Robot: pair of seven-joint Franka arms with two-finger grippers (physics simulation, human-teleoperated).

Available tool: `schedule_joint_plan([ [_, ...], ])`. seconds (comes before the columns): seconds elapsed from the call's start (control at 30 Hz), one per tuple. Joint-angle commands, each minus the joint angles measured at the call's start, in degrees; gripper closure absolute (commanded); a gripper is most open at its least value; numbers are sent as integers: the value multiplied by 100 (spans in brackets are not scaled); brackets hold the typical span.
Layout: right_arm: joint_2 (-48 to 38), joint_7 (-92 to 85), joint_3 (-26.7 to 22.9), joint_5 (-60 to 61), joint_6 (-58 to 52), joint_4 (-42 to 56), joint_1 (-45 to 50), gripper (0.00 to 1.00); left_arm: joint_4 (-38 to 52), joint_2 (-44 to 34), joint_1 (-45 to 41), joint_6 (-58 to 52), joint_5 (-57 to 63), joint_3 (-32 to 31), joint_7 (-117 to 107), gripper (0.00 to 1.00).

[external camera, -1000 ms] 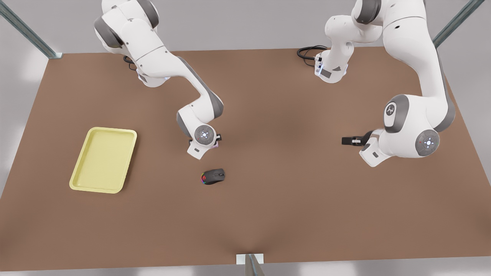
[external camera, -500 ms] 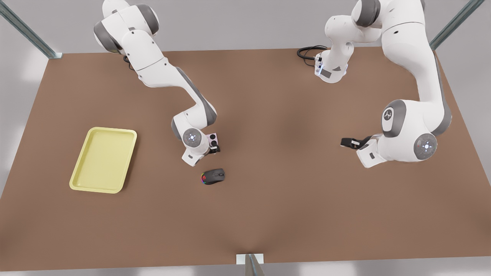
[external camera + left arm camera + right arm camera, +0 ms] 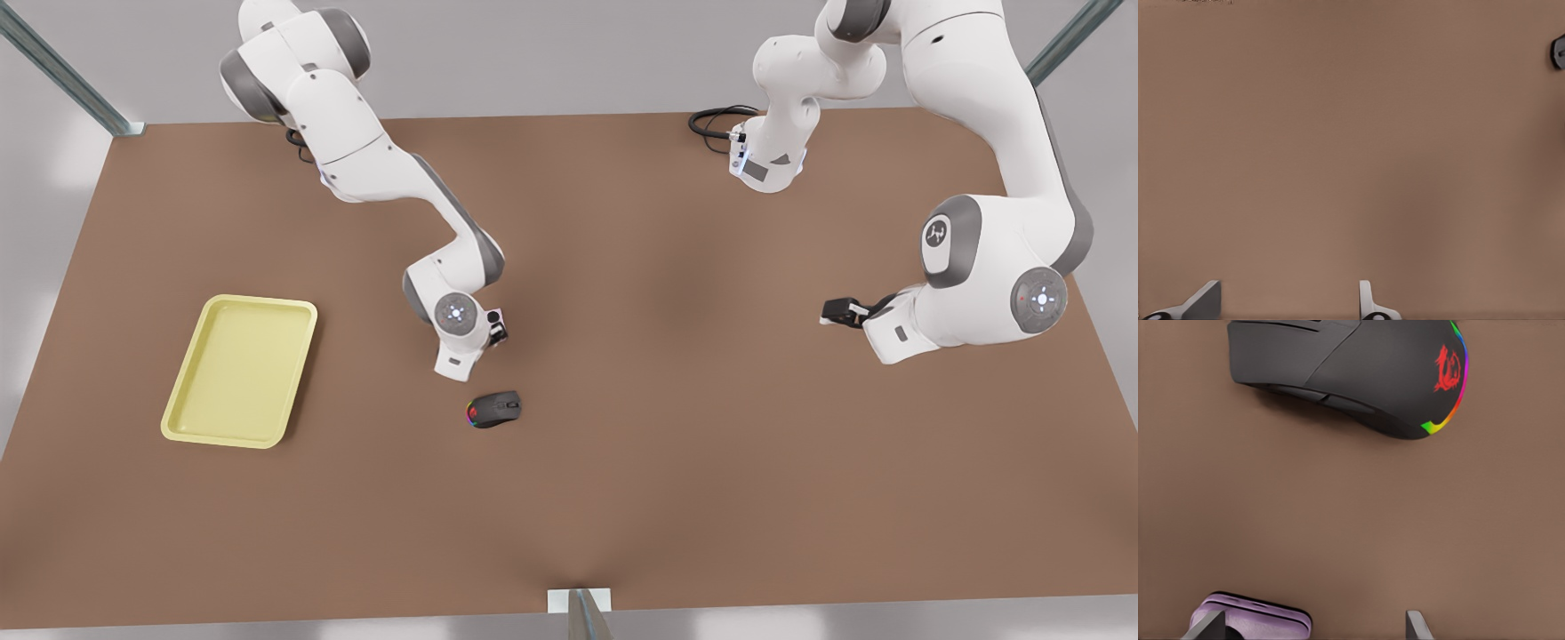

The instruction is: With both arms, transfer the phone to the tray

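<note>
Mouse (image 3: 493, 410), black with a rainbow-lit edge, lies nearest the front edge of the brown table (image 3: 622, 498), close to its middle. In the right wrist view the same mouse (image 3: 1351, 373) shows a red emblem and lies apart from the gripper fingers.

Just beyond the mouse, the right gripper (image 3: 498, 334) points down at the table. In the right wrist view the right gripper (image 3: 1313, 628) has its fingers spread wide. The phone (image 3: 1265, 617), pale pink, lies flat on the table against one fingertip (image 3: 1208, 627). The other fingertip stands well clear of it, so nothing is clamped. From the front view a corner of the phone (image 3: 494, 316) with a black lens shows beside the wrist, and the rest is hidden by the arm.

The tray (image 3: 191, 427), pale yellow, sits toward the front view's left, well apart from the phone, with nothing in it.

On the front view's right, the left gripper (image 3: 834, 311) hangs over bare table, far from the phone, and waits. In the left wrist view the left gripper (image 3: 1285, 303) has its fingers parted with nothing between them.

A black cable (image 3: 711, 120) is coiled at the far edge by that arm's base.
</note>
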Motion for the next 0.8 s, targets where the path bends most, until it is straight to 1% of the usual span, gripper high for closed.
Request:
schedule_joint_plan([
  [0.0,5,-932,16,100,29,-11,17,0,9,-17,0,12,23,1,433,0],
  [0.17,111,-422,165,100,187,25,140,0,9,1,0,47,23,1,424,0],
  [0.27,84,132,165,100,187,-37,140,0,35,1,0,47,23,1,424,0],
  [0.43,67,440,235,91,196,-37,140,0,35,-8,0,21,23,1,424,0],
  [0.5,49,440,227,91,274,-177,132,0,35,-17,0,12,23,1,424,0],
  [0.53,14,457,227,91,495,-406,123,0,35,-17,0,12,23,1,424,0],
  [0.6,-21,739,227,91,495,-450,132,0,35,-17,0,29,23,10,424,0],
  [0.77,-171,765,235,91,477,-608,149,0,35,-34,0,21,23,1,424,0],
])
